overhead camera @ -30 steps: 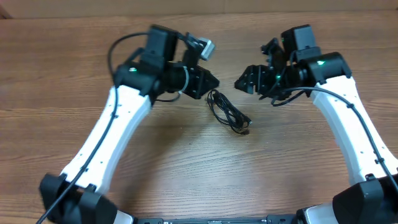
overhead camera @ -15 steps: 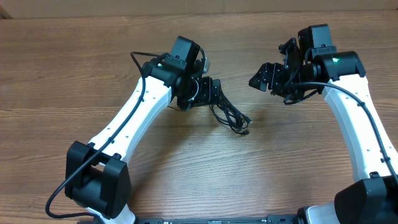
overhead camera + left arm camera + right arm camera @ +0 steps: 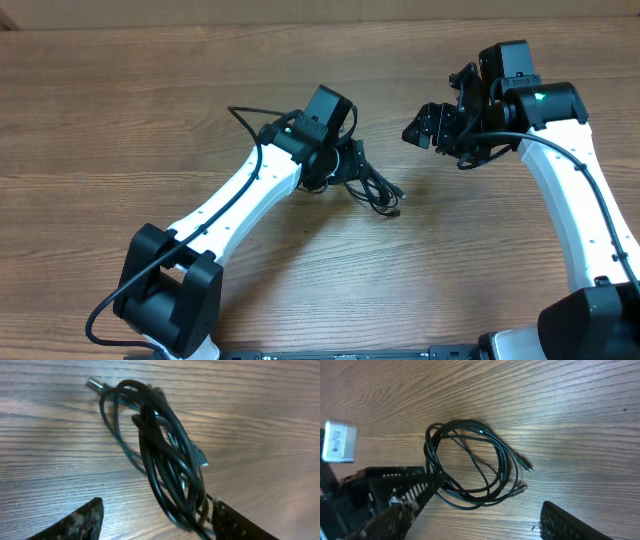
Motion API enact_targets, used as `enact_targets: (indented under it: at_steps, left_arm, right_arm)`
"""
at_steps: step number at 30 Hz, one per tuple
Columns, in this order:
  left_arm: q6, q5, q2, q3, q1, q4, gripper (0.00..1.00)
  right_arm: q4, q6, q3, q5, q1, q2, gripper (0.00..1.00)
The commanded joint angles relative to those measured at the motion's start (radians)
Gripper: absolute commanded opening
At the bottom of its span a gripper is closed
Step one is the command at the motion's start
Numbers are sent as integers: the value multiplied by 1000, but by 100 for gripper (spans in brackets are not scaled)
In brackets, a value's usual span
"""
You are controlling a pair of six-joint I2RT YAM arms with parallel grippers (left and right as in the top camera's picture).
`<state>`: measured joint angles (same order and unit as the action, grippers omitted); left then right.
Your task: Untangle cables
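Note:
The cables (image 3: pixel 375 188) lie as one tangled black bundle on the wooden table, near the middle. In the left wrist view the cables (image 3: pixel 165 455) run from a silver-tipped plug (image 3: pixel 92 383) at the top down between my fingers. My left gripper (image 3: pixel 352 165) is open, low over the bundle's left end. In its own view the left gripper (image 3: pixel 157 507) has the bundle's near end against the right finger (image 3: pixel 240 522). My right gripper (image 3: pixel 420 130) hangs open up and to the right, apart from the bundle. The right wrist view shows the cables (image 3: pixel 470 465) as a loose coil above the right gripper (image 3: pixel 480 512).
Bare wooden table (image 3: pixel 120 120) lies all round the bundle. The left arm's thick black wire (image 3: pixel 245 115) loops above its forearm. The left arm's wrist camera (image 3: pixel 337 440) shows at the left of the right wrist view. The table's far edge (image 3: pixel 300 22) runs along the top.
The left arm has come down onto the bundle, and its jaws have gone from shut to open. The right arm shifted slightly right, then held still.

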<state>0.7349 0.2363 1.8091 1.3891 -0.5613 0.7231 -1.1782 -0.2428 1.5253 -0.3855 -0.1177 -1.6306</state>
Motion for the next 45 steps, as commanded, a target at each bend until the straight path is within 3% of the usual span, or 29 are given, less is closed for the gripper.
enact_targets:
  at_steps: [1, 15, 21, 23, 28, 33, 39, 45]
  left_arm:
    - [52, -38, 3, -47, 1, -54, 60]
    - [100, -114, 3, -126, -18, -134, 28]
    - [92, -116, 3, -124, -13, -148, 6]
    - [68, -104, -3, -115, -8, -153, 4]
    - [-119, 52, -82, -64, 37, -153, 4]
    - [-528, 387, -182, -39, 118, -155, 4]
    - [-874, 705, -184, -39, 227, -83, 4]
    - [-902, 722, -172, -39, 241, -70, 4]
  right_arm:
    - [2, 4, 16, 6, 1, -3, 80]
    - [1, 5, 16, -8, 1, -3, 80]
    - [2, 5, 16, -21, 1, -3, 80]
    - [4, 5, 16, -72, 1, -3, 80]
    - [24, 43, 17, -218, 1, -3, 80]
    - [33, 43, 17, -329, 1, -3, 80]
    - [109, -50, 17, -531, -1, -3, 79]
    - [144, -188, 17, -433, -54, -3, 66]
